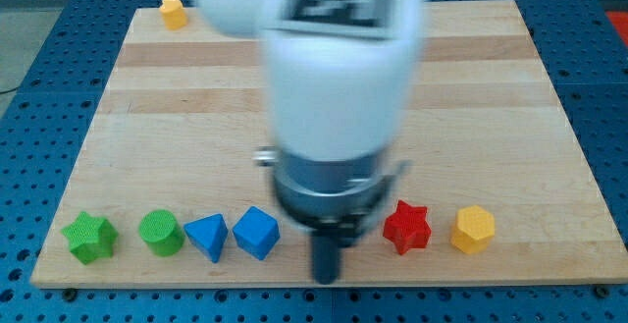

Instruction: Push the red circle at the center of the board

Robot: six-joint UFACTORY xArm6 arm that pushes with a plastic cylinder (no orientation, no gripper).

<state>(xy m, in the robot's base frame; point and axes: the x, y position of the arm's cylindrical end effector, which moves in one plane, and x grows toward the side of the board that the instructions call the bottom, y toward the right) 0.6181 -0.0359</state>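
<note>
My tip [326, 279] sits near the board's [491, 87] bottom edge, in the gap between the blue cube [256, 232] on the view's left and the red star [406, 227] on the right. It is a bare rod with nothing to open or clamp, and it touches neither of them.

The red circle does not show anywhere. It may lie behind the arm's [339, 97] wide white body, which hides the middle of the board, but I cannot tell. A round block would have no heading or long axis anyway, so any side could be pushed.

Outward along the bottom row are a blue triangle [208, 237], a green circle [160, 233], a green star [90, 238] and a yellow hexagon [473, 229]. Another yellow block [173, 12] is at the top-left corner. All of them sit along the edges, probably to leave the centre free.
</note>
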